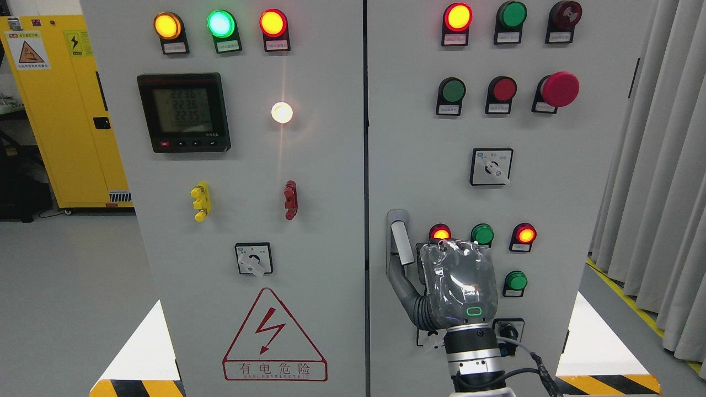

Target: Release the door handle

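Note:
The grey door handle (400, 241) stands upright at the left edge of the right cabinet door (573, 182). My right hand (455, 284), wrapped in clear plastic, is just right of it with its back to the camera. The thumb (405, 289) stretches left and up to the handle's lower end. The fingers are loosely bent at the top of the hand, right of the handle and not around it. The handle's lever shows in full with nothing closed on it. The left arm is out of view.
The right door carries lit red lamps (440, 232), green buttons (482, 234), a red mushroom button (559, 89) and a rotary switch (491, 166). The left door (248, 209) has a meter (183, 112). A yellow cabinet (60, 105) stands left and curtains (662, 165) hang right.

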`<state>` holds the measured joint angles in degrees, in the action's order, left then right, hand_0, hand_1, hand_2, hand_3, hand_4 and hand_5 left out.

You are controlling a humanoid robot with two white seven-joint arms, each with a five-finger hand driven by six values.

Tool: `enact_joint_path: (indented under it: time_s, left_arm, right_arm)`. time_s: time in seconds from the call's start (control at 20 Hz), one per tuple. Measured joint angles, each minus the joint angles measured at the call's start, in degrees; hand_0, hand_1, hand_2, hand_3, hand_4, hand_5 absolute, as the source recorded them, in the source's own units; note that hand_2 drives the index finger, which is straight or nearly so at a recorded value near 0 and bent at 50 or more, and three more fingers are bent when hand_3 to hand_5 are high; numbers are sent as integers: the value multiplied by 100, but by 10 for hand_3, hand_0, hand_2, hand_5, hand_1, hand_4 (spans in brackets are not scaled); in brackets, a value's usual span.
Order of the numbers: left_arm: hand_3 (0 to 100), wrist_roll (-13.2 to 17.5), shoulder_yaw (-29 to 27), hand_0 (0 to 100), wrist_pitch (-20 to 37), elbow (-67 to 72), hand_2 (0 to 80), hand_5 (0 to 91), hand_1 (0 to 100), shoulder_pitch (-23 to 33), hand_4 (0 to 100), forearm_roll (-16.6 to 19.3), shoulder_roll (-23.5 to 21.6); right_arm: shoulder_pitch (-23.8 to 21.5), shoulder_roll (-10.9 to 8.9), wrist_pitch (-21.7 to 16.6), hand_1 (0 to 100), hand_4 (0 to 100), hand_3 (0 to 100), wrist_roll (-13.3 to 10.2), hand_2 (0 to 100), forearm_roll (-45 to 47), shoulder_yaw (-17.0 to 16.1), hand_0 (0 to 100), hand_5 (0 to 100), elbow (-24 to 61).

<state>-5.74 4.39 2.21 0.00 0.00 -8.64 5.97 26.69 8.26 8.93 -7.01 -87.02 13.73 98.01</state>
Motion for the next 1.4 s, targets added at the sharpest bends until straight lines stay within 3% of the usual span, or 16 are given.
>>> enact_joint_path:
  time_s: [1.4]
  left_arm:
    - [0, 0, 0, 120, 0, 0, 0, 0, 556, 0, 0, -1, 1]
  right_arm:
    - [-21, 1, 64, 356, 1000, 1000, -28, 947, 5, -47, 552, 1000, 58]
